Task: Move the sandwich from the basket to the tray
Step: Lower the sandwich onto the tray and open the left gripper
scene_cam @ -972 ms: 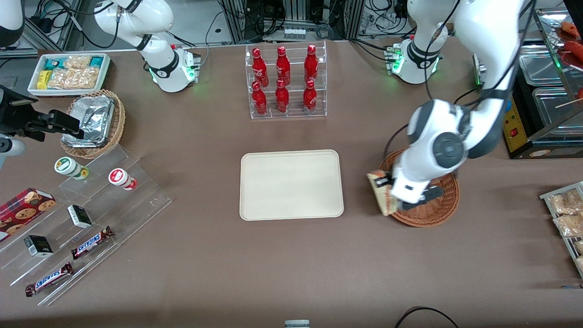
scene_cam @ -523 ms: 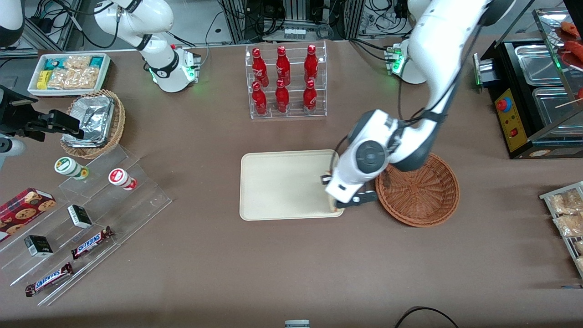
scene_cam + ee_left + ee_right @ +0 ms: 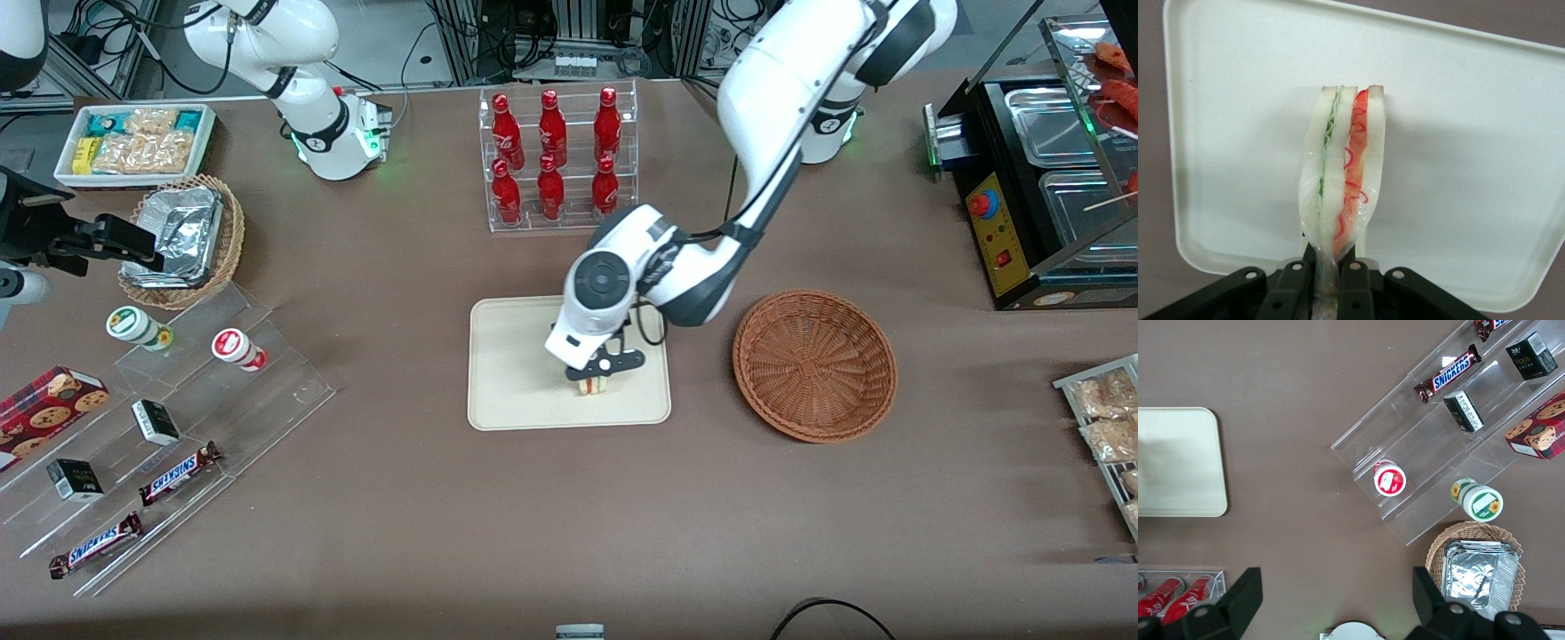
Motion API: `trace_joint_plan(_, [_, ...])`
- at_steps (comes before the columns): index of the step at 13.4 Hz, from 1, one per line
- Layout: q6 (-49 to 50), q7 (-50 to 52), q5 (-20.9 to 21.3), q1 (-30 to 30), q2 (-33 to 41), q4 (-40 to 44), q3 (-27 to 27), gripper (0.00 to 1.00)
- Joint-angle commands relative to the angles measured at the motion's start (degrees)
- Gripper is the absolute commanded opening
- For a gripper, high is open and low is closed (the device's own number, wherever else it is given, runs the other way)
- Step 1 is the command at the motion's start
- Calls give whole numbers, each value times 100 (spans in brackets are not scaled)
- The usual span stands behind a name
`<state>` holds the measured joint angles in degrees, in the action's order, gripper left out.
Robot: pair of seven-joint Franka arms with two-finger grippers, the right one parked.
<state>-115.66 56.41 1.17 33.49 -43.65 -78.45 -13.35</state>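
Gripper (image 3: 594, 372) over the tray (image 3: 516, 373), fingers (image 3: 1293, 288) clamped narrow on the sandwich (image 3: 1341, 173), toward the basket-side end of the tray. Basket (image 3: 814, 364) beside the tray, on the working arm's side. Sandwich edge-up above the tray, filling layers showing.

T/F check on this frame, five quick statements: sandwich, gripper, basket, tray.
1. The gripper is shut on the sandwich. True.
2. The sandwich lies in the basket. False: the basket holds nothing; the sandwich is over the tray.
3. The sandwich hangs edge-on, green and red filling layers showing. True.
4. The tray already carries a bottle. False: the red bottles stand in a clear rack, farther from the front camera than the tray.
5. The gripper is above the basket. False: it is above the tray.
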Motion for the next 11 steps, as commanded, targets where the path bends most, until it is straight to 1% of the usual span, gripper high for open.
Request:
trace_joint_plan(1, [351, 230, 146, 114, -434, 777, 70, 0])
trace_joint_plan(6, [281, 239, 146, 185, -539, 796, 61, 0])
trace_joint_plan(7, [273, 230, 146, 185, -548, 796, 70, 15])
trace_joint_plan(8, [272, 221, 146, 176, -557, 796, 70, 37])
trace_joint_plan(9, [272, 169, 111, 150, -549, 796, 70, 99])
trace_joint_plan(11, [281, 169, 76, 123, -487, 804, 61, 100])
